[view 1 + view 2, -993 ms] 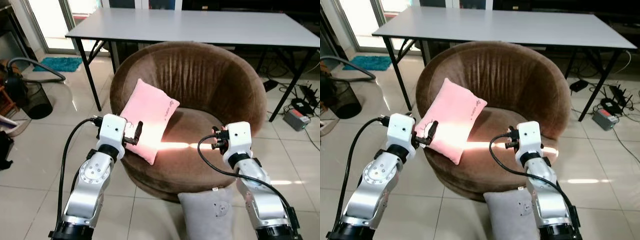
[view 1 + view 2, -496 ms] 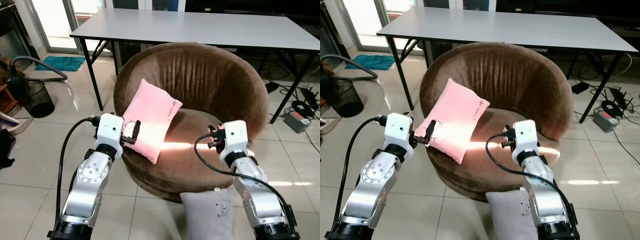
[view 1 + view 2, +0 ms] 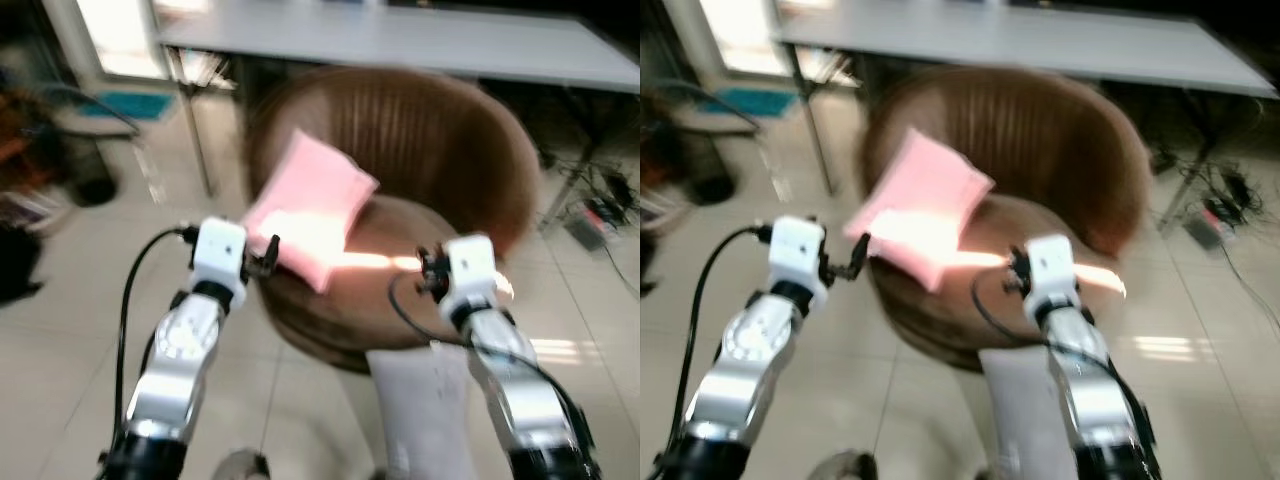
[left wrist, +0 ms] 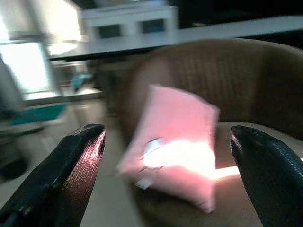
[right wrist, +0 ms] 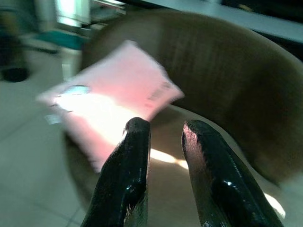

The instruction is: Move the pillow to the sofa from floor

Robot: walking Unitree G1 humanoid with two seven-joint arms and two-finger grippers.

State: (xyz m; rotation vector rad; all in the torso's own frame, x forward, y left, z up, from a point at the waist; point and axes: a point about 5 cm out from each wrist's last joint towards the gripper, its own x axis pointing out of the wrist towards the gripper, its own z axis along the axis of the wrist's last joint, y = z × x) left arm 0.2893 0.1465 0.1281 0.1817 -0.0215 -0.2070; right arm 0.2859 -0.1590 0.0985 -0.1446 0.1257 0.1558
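Everything is blurred by motion. A grey pillow (image 3: 425, 400) lies on the tiled floor against the front of the round brown sofa chair (image 3: 440, 140), just below my right arm. A pink pillow (image 3: 310, 215) leans on the sofa seat at its left side. My left gripper (image 3: 270, 255) is open, held just short of the pink pillow's near edge, with its fingers (image 4: 71, 170) spread wide. My right gripper (image 3: 425, 272) hovers over the seat's front edge, its fingers (image 5: 130, 161) close together with nothing between them.
A long grey table (image 3: 400, 40) on black legs stands right behind the sofa. A dark bin and hose (image 3: 85, 175) sit on the floor at the left. Cables and a small box (image 3: 600, 215) lie at the right. Open tile floor surrounds the sofa's front.
The whole picture has shifted and blurred, so the camera is moving. The grey pillow now sits higher in the picture. Both arms hold about the same pose.
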